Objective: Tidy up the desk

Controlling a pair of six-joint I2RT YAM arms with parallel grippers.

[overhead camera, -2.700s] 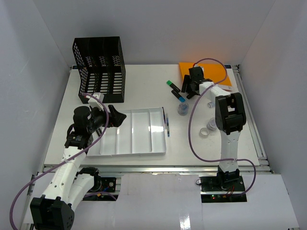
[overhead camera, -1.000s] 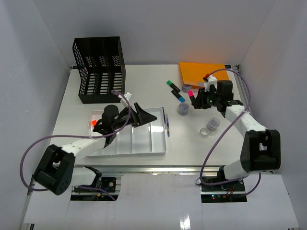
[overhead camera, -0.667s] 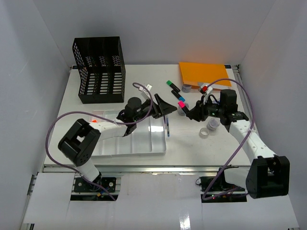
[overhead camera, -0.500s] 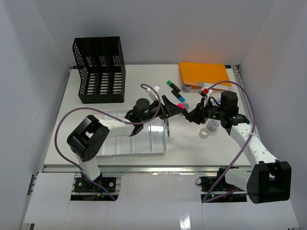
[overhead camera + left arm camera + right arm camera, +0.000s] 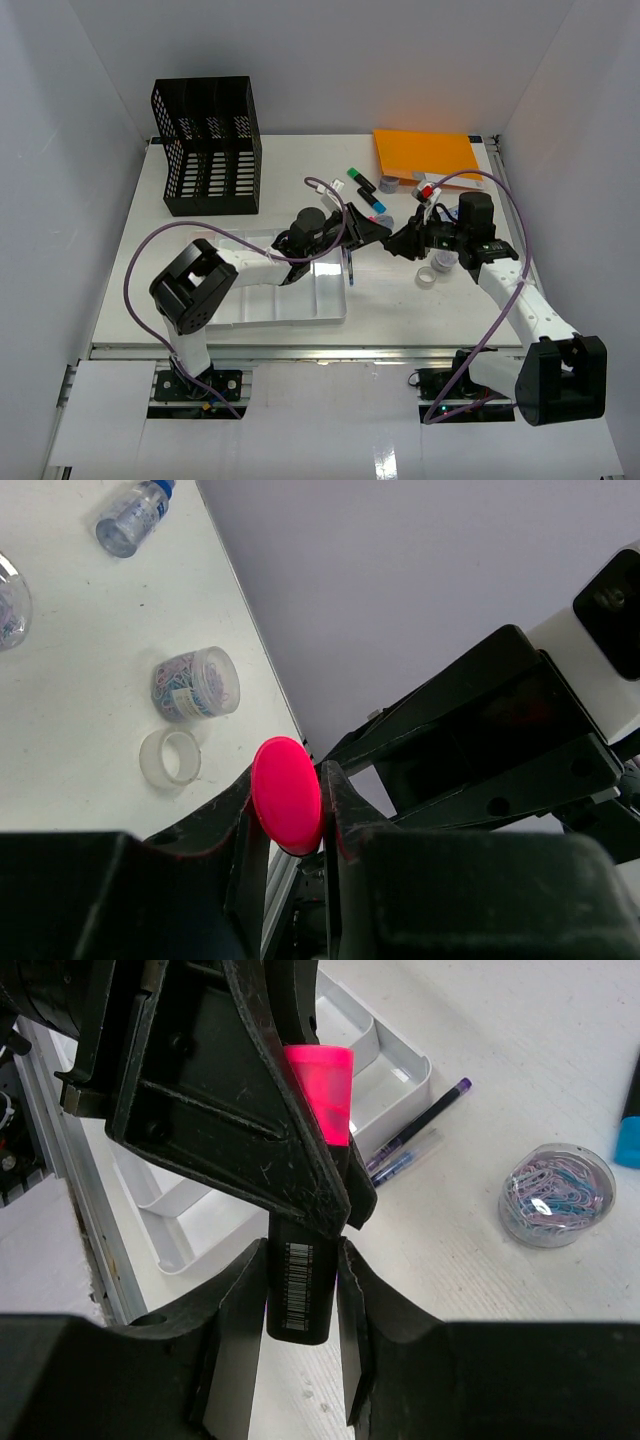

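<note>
Left tool [image 5: 292, 785], right tool [image 5: 302, 1295], apparently clamping highlighter [image 5: 320, 1085]

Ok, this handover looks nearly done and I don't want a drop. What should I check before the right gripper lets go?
1. ok: pink cap pinched by left gripper.
2. ok: highlighter barrel held by right gripper.
3. cannot tell: left pinch firm enough alone.
4. ok: pens and paperclip tub clear of both grippers.
5. cannot tell: tray free for drop-off; arm covers part.
</note>
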